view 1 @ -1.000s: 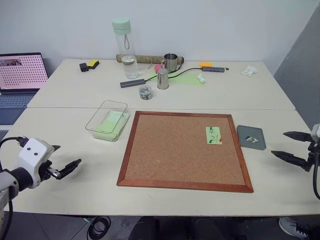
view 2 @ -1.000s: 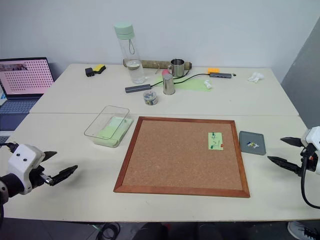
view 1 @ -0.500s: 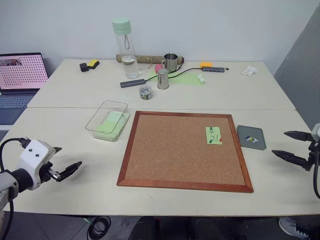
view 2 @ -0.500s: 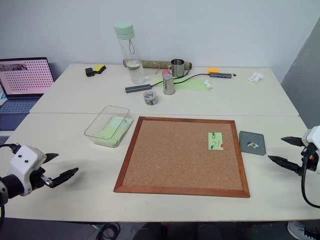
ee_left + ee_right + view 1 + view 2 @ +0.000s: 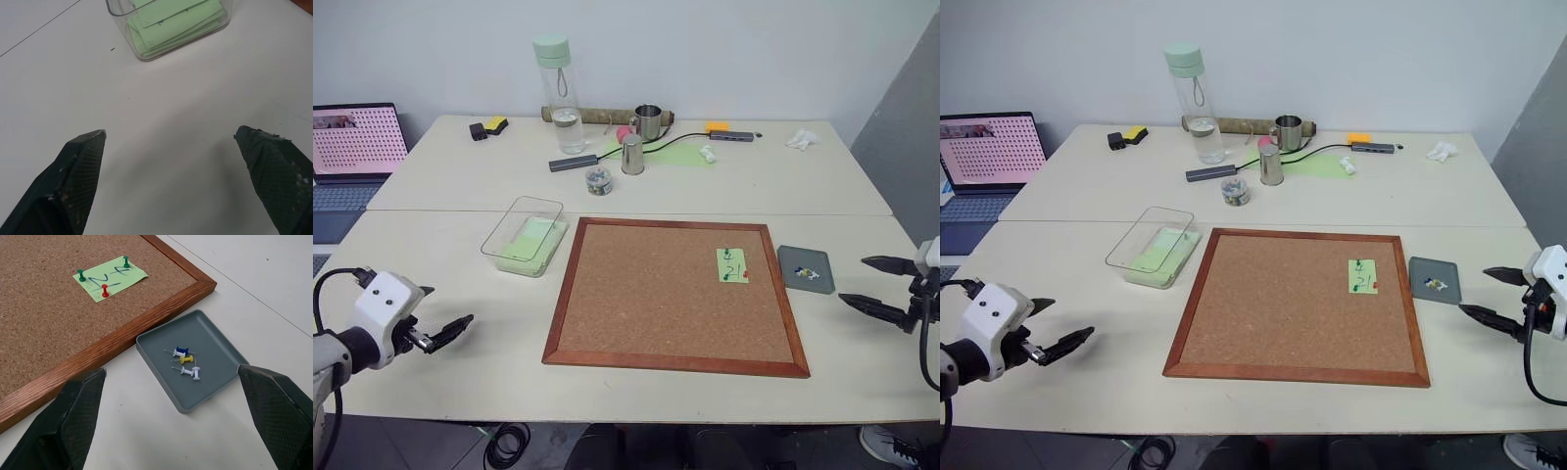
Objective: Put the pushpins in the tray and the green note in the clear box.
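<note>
The green note (image 5: 731, 264) is pinned to the cork board (image 5: 656, 294) near its right edge by two green pushpins (image 5: 81, 275) and a red one (image 5: 104, 290). Just right of the board lies the dark grey tray (image 5: 790, 257), with several blue, yellow and white pins in it. The clear box (image 5: 495, 241) sits left of the board with pale green slips inside. My left gripper (image 5: 447, 306) hovers open above bare table at the near left, short of the box. My right gripper (image 5: 855, 280) is open at the near right, just beyond the tray, pointing toward it.
On the far table stand a water bottle (image 5: 557, 95), two metal cups (image 5: 632, 155), a small jar of pins (image 5: 598, 179), a plain green sheet (image 5: 680, 154) and cables. A laptop (image 5: 352, 147) is at the far left. A seam joins the two tables.
</note>
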### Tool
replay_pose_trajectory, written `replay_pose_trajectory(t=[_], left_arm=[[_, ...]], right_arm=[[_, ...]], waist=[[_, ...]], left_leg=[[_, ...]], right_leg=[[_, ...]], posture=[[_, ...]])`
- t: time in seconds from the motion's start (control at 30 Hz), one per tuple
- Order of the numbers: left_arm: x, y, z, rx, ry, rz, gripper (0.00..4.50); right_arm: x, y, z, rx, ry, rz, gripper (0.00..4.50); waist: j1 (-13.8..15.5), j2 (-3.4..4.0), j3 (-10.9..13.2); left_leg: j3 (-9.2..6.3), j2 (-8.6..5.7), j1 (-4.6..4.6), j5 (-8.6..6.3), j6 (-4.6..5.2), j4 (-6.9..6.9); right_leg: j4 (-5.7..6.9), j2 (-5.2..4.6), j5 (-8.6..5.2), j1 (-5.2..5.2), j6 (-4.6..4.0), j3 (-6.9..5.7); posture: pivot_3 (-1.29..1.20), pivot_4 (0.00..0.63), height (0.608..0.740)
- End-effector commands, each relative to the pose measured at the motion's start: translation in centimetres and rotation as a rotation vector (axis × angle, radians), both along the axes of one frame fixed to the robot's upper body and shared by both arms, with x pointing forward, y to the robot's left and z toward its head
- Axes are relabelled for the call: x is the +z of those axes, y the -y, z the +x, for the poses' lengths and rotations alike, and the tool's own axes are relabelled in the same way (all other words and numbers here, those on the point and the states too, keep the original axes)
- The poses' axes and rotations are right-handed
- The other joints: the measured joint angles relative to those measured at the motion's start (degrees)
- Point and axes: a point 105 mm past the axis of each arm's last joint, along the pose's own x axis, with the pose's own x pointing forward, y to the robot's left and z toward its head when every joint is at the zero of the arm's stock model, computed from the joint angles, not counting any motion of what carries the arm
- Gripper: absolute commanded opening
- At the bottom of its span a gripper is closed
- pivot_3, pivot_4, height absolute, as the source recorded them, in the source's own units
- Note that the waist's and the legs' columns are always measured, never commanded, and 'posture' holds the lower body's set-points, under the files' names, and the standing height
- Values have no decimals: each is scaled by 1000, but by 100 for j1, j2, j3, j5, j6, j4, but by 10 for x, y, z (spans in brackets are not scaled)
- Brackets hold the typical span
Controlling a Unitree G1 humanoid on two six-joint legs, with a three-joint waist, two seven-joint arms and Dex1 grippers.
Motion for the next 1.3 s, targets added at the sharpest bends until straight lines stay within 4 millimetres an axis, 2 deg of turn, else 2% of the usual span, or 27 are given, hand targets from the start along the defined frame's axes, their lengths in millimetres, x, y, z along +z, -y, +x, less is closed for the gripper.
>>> replay_pose_trajectory(t=[0.03,0.07,0.17,0.33,0.5,0.67,0.83,1.03,1.2,1.3], left_arm=[[8,7,4,-41,18,-17,4496],[10,10,4,-56,23,-27,4496],[16,29,9,-132,34,-39,4052],[27,92,21,-371,49,-52,3030],[33,154,31,-579,60,-126,1988],[26,200,43,-718,46,-201,918],[10,252,54,-833,27,-265,42],[-17,280,70,-848,7,-281,42],[-46,285,84,-810,-18,-261,42],[-60,286,84,-820,-47,-235,42]], right_arm=[[11,-3,2,17,39,-6,4500],[11,-4,1,19,39,-5,4500],[13,-8,1,29,45,3,4500],[19,-24,1,75,58,25,4500],[25,-48,2,142,76,51,4500],[28,-71,7,200,94,66,4500],[30,-92,21,226,114,103,4500],[18,-112,51,191,114,70,4500],[4,-125,78,170,95,37,4500],[-3,-135,89,185,76,34,4500]], waist=[[1,0,0],[1,0,0],[1,0,0],[25,0,0],[25,-1,0],[10,-3,2],[10,-8,4],[0,-10,4],[8,-11,4],[17,-11,0]], left_leg=[[0,0,0,0,0,0],[0,0,0,0,0,0],[0,0,0,0,0,0],[-1,-1,-3,0,0,2],[-2,-2,-6,0,-1,5],[-2,-3,-6,1,-2,11],[-4,-4,-9,2,-2,14],[-6,-6,-12,2,-2,17],[-6,-9,-13,4,-3,19],[-6,-11,-15,5,-4,21]], right_leg=[[0,0,0,0,0,0],[0,0,0,0,0,0],[0,0,0,0,0,0],[0,-1,0,0,1,-1],[4,0,1,0,2,-3],[11,4,1,-1,2,-3],[11,7,1,-2,3,-3],[11,8,1,-5,3,-4],[13,6,1,-9,3,-2],[13,5,2,-8,3,-2]], posture=[[0,150,740],[0,150,740],[0,150,740],[0,150,740],[0,150,740],[0,150,740],[0,150,740],[0,150,740],[0,150,740],[0,150,740]])
